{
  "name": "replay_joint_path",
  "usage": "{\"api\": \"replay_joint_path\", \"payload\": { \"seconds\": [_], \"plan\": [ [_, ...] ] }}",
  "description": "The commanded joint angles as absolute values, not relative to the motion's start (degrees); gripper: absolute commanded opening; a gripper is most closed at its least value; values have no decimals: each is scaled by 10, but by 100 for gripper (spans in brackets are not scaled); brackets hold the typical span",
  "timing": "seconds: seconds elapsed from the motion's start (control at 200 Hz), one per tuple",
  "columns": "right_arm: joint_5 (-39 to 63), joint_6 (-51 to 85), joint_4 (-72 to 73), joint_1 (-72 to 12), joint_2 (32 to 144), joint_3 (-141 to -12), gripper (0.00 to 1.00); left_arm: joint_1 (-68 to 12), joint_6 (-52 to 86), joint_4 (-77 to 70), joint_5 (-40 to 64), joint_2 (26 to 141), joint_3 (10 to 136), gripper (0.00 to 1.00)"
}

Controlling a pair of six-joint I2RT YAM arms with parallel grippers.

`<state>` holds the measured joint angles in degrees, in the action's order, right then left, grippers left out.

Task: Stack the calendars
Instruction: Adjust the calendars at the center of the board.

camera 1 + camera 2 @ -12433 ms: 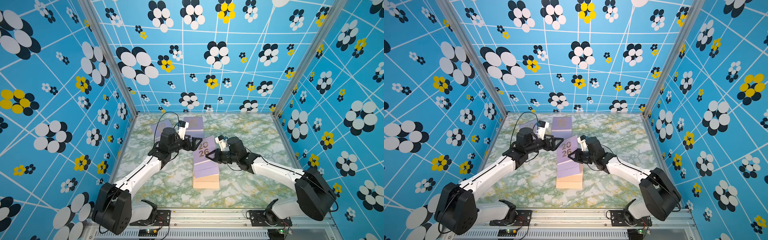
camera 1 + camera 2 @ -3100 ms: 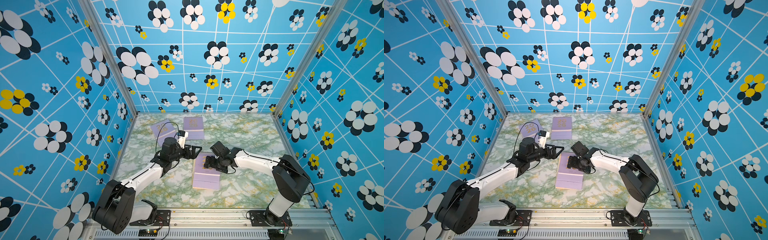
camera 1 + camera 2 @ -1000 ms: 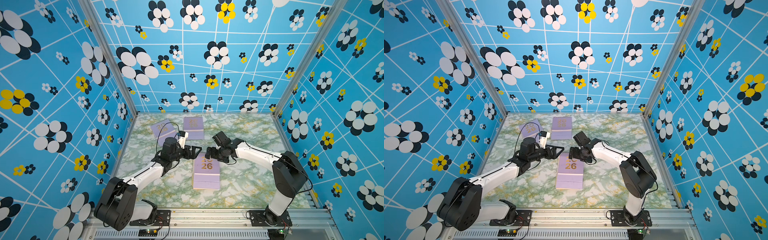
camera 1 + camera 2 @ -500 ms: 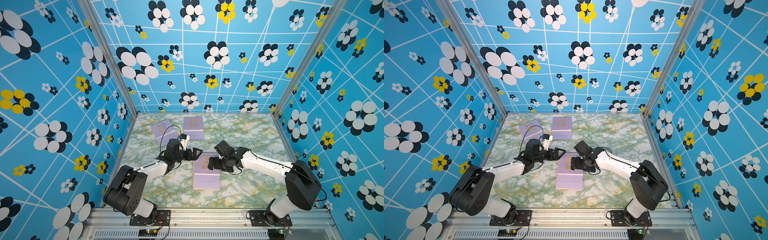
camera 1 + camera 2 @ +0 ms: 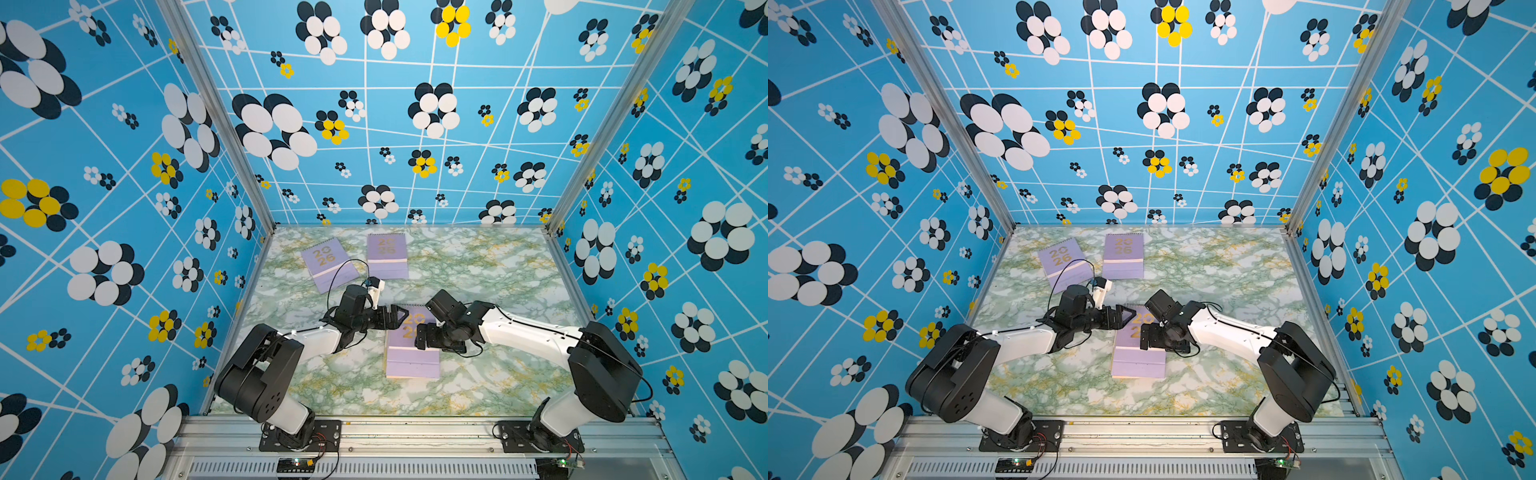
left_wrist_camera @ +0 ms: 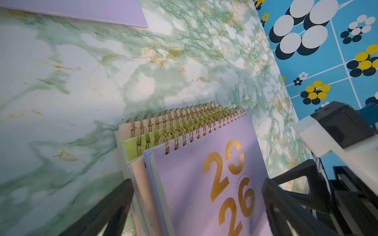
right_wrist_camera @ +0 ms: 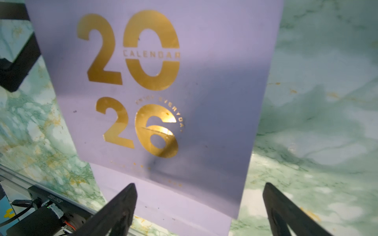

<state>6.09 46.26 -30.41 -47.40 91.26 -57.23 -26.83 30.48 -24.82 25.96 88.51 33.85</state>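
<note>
Left gripper [image 5: 397, 319] and right gripper [image 5: 428, 337] both hung with jaws spread wide, holding nothing, as they had a second before. Twelve seconds earlier the right one had carried the top lilac calendar [image 5: 401, 343] tilted above a peach cover. Now it lay flat on the stack [image 5: 411, 365], near the middle front of the marble table [image 5: 478, 270]. Within the last second the right gripper had come back from the stack's far end to above the cover's middle, where its body hid part of the gold "2026" in both top views. The left gripper reached in at the stack's far left corner, by the spirals [image 6: 184, 122]. Those sat staggered in the left wrist view, with a yellow calendar [image 6: 133, 147] and peach calendars [image 6: 125, 130] jutting out under the lilac one. In the right wrist view one finger [image 7: 122, 202] hung over the lilac cover and the other past its edge above bare marble; whether either touched could not be told. Two more lilac calendars, the angled one [image 5: 328, 264] and the straight one [image 5: 386, 255], lay unmoved side by side at the back left, well apart from the stack. The left arm's cable [image 5: 352, 261] looped across the angled one's near corner.
</note>
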Motion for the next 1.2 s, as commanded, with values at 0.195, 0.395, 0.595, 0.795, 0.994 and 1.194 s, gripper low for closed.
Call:
{"api": "replay_joint_path", "payload": {
  "seconds": [0.195,0.395,0.595,0.795,0.994,1.194],
  "plan": [
    [71,482,-295,-493,924,-579,98,-275,303,-252,244,903,346,100],
    [66,480,-301,-496,927,-588,98,-277,308,-257,245,913,352,100],
    [67,477,-304,-497,929,-593,98,-278,314,-265,248,914,353,99],
    [66,477,-306,-497,930,-595,98,-278,317,-264,249,910,354,100],
    [65,478,-305,-498,932,-598,98,-284,317,-262,249,913,358,99],
    [64,476,-305,-501,938,-607,98,-286,317,-259,247,912,362,100]
  ]
}}
